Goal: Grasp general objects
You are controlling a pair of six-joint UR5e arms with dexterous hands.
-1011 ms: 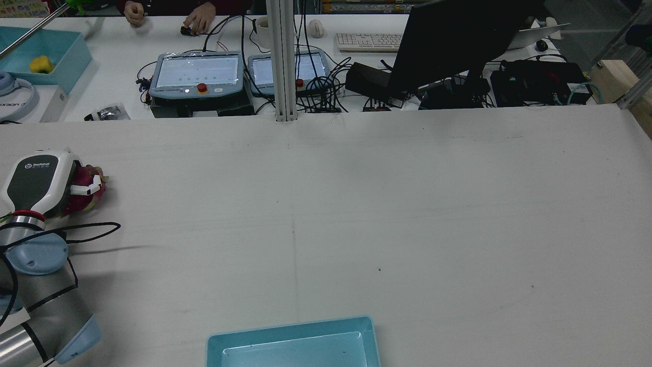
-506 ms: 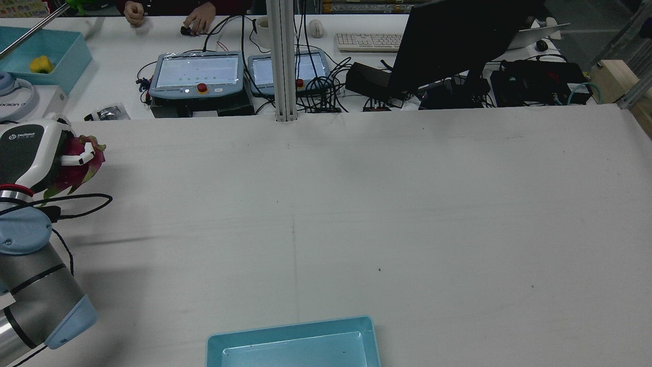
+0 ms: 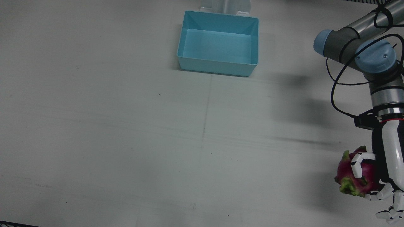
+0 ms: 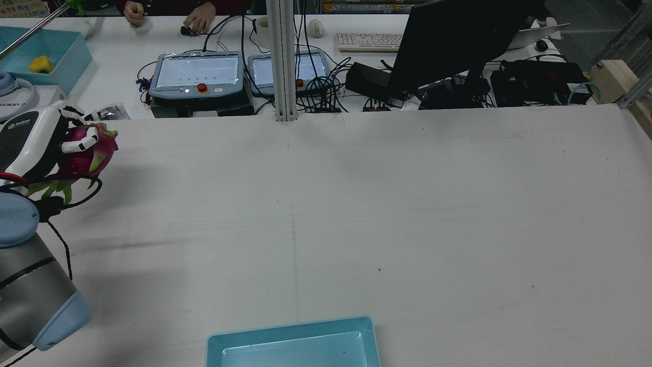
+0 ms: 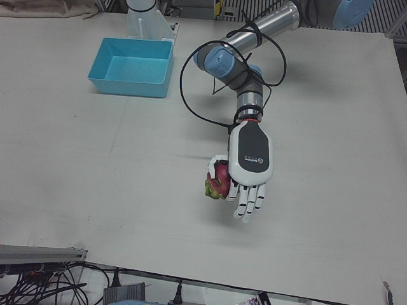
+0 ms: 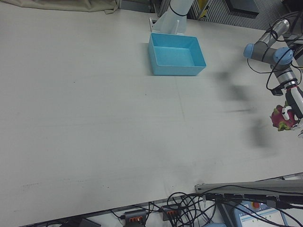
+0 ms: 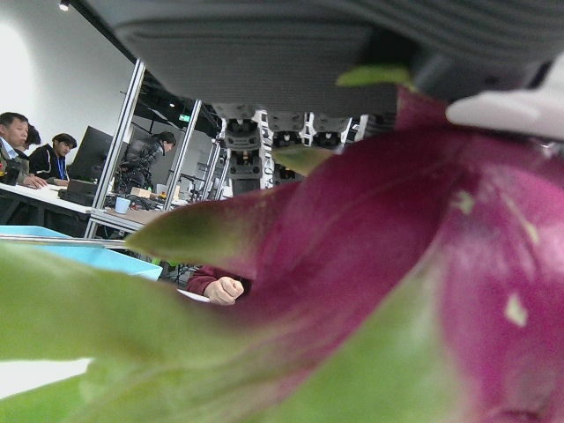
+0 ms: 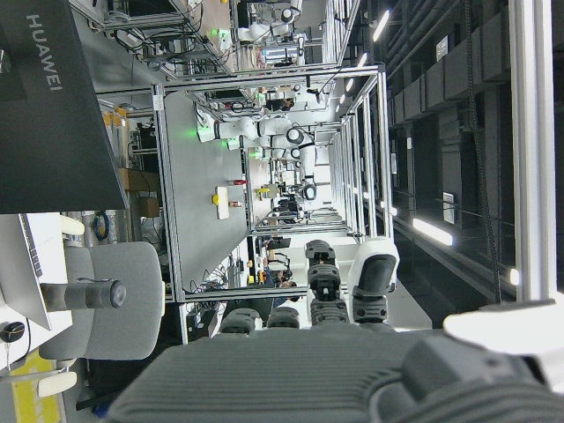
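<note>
— What stands near the left hand?
— Nothing: bare surface lies below and beside it. Only the blue bin sits well apart, toward the pedestals.

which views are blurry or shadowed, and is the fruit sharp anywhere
Left hand view: the dragon fruit fills the frame, soft and out of focus. Front view: it is sharp in the left hand, with soft arm shadows on the table. Left-front view: even light, fruit small but clear. Right hand view: bright ceiling-light glare.
</note>
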